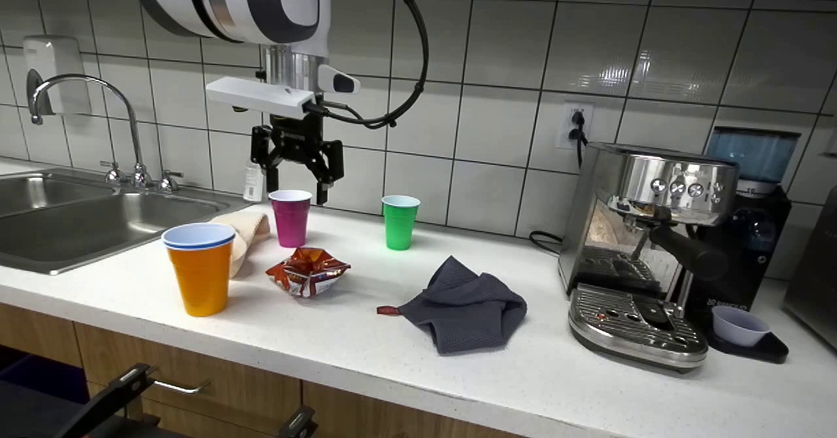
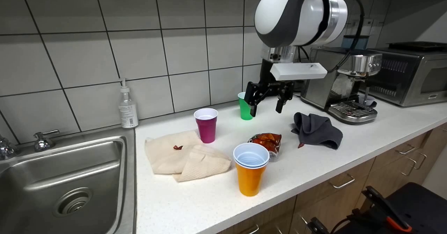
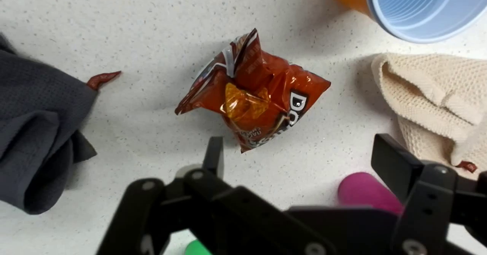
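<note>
Pale wall tiles (image 1: 497,52) are seen behind a speckled white surface (image 1: 353,340), into which a steel sink (image 2: 128,192) is set. Above the surface, the fingers (image 1: 272,180) are spread wide apart, with nothing gripped. Lower down and clear of them, a red snack bag (image 3: 266,91) is laid between an orange cup (image 1: 199,278) and a grey cloth (image 1: 467,307); a magenta cup (image 1: 291,221) and a green cup (image 1: 399,223) are stood closer to the tiles.

If the fingers were lowered off line, the magenta cup could be tipped, since it seems light and is partly covered by 1 finger in the wrist view. The bag could be squeezed loose or crushed, as it looks slick and puffed. The orange cup, stood near the bag, could be knocked by the wide spread.

Printed letters (image 3: 298,103) on the bag are shown clearly only in the wrist view, where the green cup is reduced to a sliver. The gap below the fingers is made plain in both exterior views. In an exterior view, the sink's drain (image 2: 74,203) is also revealed.
</note>
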You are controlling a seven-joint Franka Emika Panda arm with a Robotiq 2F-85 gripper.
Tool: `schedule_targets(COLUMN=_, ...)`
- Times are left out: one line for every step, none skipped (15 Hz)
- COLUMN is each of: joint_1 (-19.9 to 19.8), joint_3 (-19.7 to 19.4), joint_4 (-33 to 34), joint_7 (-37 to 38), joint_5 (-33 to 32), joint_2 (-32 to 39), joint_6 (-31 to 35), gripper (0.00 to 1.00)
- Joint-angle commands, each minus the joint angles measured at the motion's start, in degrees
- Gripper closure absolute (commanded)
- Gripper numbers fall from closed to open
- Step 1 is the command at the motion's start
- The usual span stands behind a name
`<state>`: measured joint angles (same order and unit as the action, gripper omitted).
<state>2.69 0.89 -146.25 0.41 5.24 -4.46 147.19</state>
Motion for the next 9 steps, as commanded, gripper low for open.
schedule_targets(joint_1=-0.9, joint_3=0.1, joint_4=3.7, joint_7=3.1, joint_5=-1.8, joint_2=2.0, joint_6=-1.0, gripper=0.00)
schedule_targets(joint_1=-0.9, joint_3=0.1, joint_4=4.3, joint_7=3.3, joint_5=-1.9, joint_2=2.3, joint_6=-1.0, gripper=0.00)
schedule_targets(joint_1=-0.9, joint_3=0.1, joint_4=5.1, joint_7=3.5, joint_5=-1.9, joint_2=2.8, joint_6=-0.9, gripper=0.00)
schedule_targets(joint_1=-0.9, joint_3=0.1, joint_4=5.9, joint_7=3.6, joint_5=-1.9, joint_2=3.4, joint_6=-0.9, gripper=0.00)
schedule_targets(joint_1=-0.9, joint_3=0.1, joint_4=6.6, joint_7=3.7, joint_5=-1.9, joint_2=3.9, joint_6=-0.9, gripper=0.00)
schedule_targets(joint_1=-0.9, joint_3=0.0, joint_4=7.4, joint_7=3.5, joint_5=-2.0, joint_2=4.5, joint_6=-1.0, gripper=0.00)
schedule_targets(joint_1=-1.0, joint_3=-0.1, joint_4=8.1, joint_7=3.0, joint_5=-2.0, joint_2=5.2, joint_6=-1.2, gripper=0.00)
schedule_targets(joint_1=-0.6, joint_3=0.1, joint_4=5.4, joint_7=1.7, joint_5=-0.5, joint_2=3.2, joint_6=-0.2, gripper=0.00)
schedule_targets(joint_1=-0.7, joint_3=0.1, joint_4=6.0, joint_7=1.7, joint_5=-0.6, joint_2=3.8, joint_6=-0.2, gripper=0.00)
